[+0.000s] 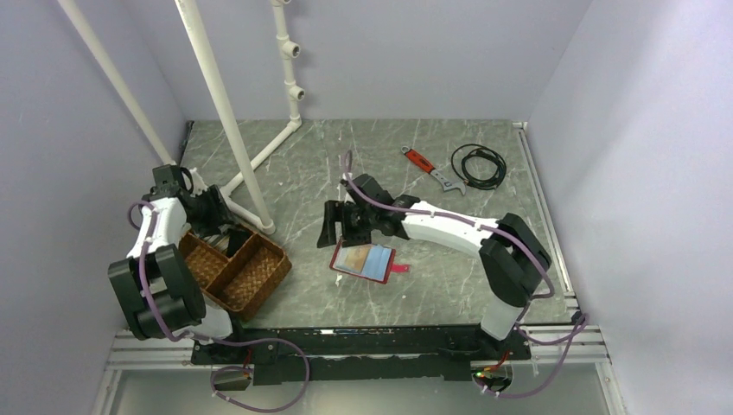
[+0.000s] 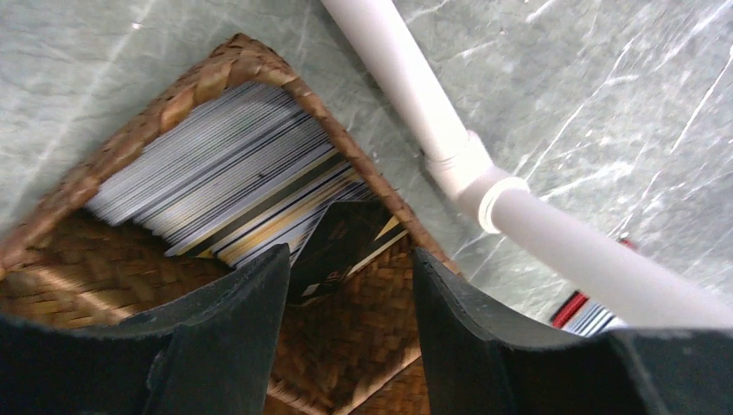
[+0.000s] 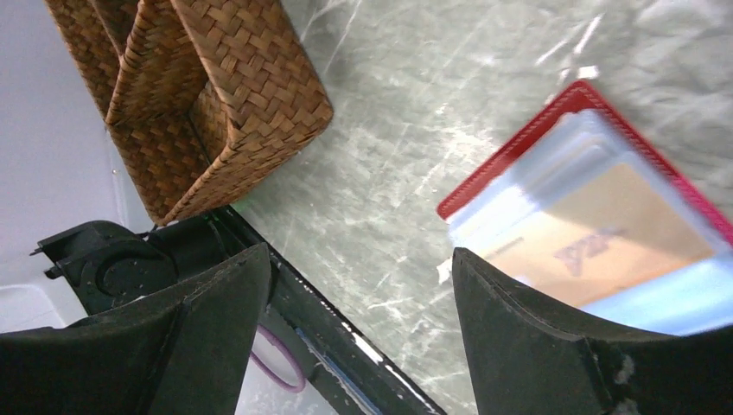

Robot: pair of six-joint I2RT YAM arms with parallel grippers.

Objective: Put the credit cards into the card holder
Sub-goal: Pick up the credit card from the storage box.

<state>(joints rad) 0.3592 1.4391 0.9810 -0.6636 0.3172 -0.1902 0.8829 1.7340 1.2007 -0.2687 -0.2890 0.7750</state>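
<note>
The red card holder [image 1: 364, 263] lies open on the table, a gold-brown card [image 3: 596, 235] and a light blue one [image 3: 666, 298] in its clear sleeves. My right gripper [image 1: 332, 230] is open and empty just left of it; in the right wrist view [image 3: 359, 277] the holder [image 3: 553, 117] lies beside the right finger. My left gripper [image 1: 225, 233] is open over the wicker tray [image 1: 259, 278]. In the left wrist view [image 2: 350, 285] a stack of cards [image 2: 216, 164] fills one compartment, with a dark card [image 2: 341, 242] leaning between my fingers.
A white pipe frame [image 1: 233, 121] stands behind the tray and passes close by my left gripper [image 2: 449, 138]. A red-handled wrench [image 1: 428, 167] and a black cable coil [image 1: 478, 164] lie at the back right. The tray also shows in the right wrist view [image 3: 216, 95].
</note>
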